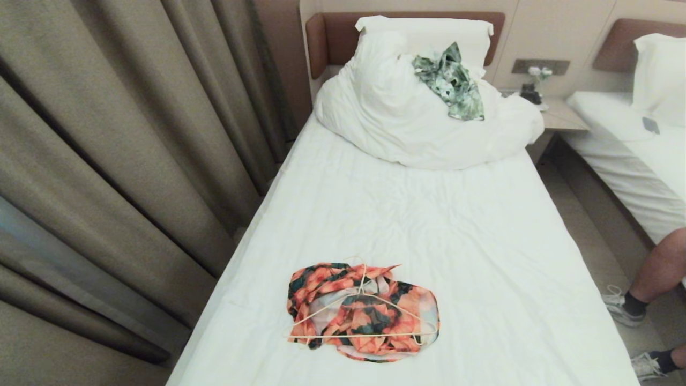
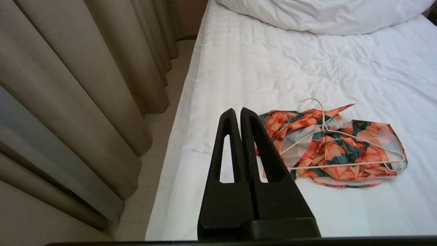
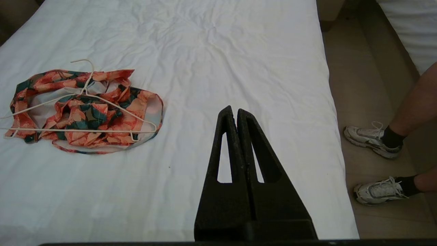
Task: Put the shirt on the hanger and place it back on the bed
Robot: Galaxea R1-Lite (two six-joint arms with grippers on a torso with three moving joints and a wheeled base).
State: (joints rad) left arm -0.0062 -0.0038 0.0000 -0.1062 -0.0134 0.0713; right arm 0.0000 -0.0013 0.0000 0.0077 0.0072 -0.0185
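The shirt (image 1: 364, 311) lies crumpled near the foot end of the bed (image 1: 429, 225), closer to its curtain-side edge, with the hanger (image 1: 360, 316) resting on top of it. The left claw (image 2: 238, 112) and right claw (image 3: 232, 111) both hover above the sheet, fingers pressed together and empty. A person's 2 legs (image 1: 662, 273) stand beside the bed's opposite edge.

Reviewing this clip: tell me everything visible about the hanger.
The hanger is a thin cream-white wire triangle with a curved hook pointing toward the pillow end. It lies flat on top of the crumpled floral shirt, not threaded through it, near the foot of the bed. Neither pincer touches it.
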